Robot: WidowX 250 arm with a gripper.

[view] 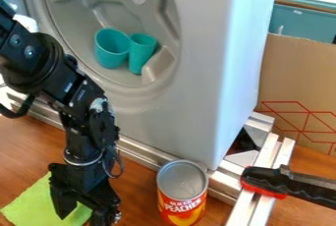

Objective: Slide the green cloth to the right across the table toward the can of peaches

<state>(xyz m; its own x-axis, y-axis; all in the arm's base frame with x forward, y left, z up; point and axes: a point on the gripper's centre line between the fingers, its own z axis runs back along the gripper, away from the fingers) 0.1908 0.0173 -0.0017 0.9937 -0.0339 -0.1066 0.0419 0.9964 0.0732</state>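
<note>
The gripper (83,215) hangs down at the lower left, its fingers apart with green showing between them. Beneath and behind it lies a lime-green cloth (29,203) on the wooden surface, partly hidden by the fingers; whether they touch it I cannot tell. To the gripper's right stands an upright can (181,205) with a red and yellow label and a bare metal top, apart from the gripper. Two teal cups (111,48) sit side by side inside the round hollow of a grey machine (203,112), up and to the right of the gripper.
A metal rail (141,156) runs along the machine's base, behind the can. At the right, a black and red clamp (279,182) lies over pale metal bars (267,158). Farther back stands a cardboard box (298,82) with red lines.
</note>
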